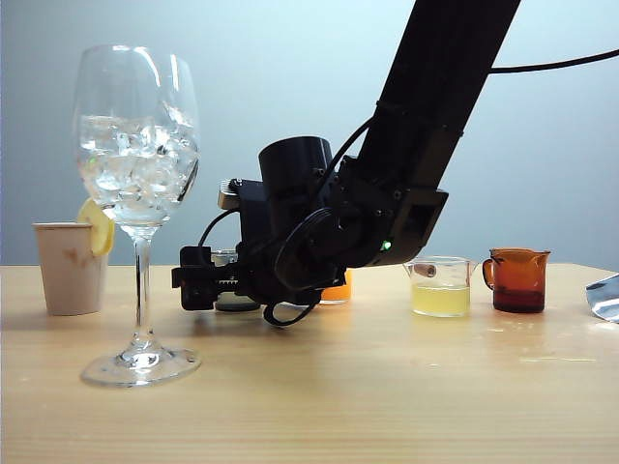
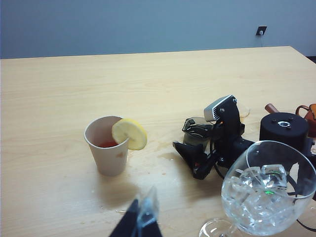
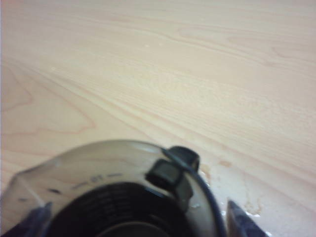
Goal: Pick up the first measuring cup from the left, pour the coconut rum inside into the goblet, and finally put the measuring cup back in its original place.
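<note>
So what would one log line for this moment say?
right gripper: open around grey cup, on table | left gripper: idle, apart | goblet: ice, waiting | pour: not begun

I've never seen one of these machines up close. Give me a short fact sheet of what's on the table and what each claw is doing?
goblet: upright, full of ice
smoky measuring cup: standing on the table
right gripper: jaws open on either side of the smoky cup, not closed on it
left gripper: hanging above the table, away from the cups; shut
paper cup: lemon slice on its rim
other cups: yellow-liquid cup, amber cup
</note>
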Action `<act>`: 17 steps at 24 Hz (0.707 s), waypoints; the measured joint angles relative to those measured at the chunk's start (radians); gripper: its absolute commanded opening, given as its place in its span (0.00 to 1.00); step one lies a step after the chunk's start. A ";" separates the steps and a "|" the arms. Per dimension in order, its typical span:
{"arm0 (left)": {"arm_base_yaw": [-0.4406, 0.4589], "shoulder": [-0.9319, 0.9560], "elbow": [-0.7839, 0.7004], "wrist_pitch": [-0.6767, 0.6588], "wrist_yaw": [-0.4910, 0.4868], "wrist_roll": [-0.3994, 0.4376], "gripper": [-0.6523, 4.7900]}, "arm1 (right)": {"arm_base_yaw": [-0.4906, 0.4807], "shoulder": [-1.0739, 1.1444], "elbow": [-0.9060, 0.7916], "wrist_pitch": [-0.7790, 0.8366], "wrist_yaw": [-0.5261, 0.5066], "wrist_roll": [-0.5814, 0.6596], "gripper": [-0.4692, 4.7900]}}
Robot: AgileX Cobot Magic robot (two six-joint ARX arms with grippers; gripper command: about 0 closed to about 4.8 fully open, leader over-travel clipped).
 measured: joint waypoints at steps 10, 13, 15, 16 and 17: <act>-0.013 0.000 0.000 0.000 0.000 0.019 0.11 | 0.002 0.015 0.002 0.013 0.000 -0.004 0.78; -0.016 0.000 0.000 0.000 0.000 0.022 0.11 | 0.002 0.018 0.002 0.024 0.000 -0.003 0.53; -0.016 0.000 0.000 0.000 0.000 0.022 0.11 | 0.002 0.019 0.008 0.022 -0.002 -0.005 0.47; -0.016 0.000 0.000 0.000 0.000 0.022 0.11 | 0.002 0.020 0.015 0.013 -0.003 -0.003 0.46; -0.016 0.000 0.000 0.000 0.000 0.022 0.11 | 0.002 0.020 0.014 0.014 -0.004 -0.004 0.46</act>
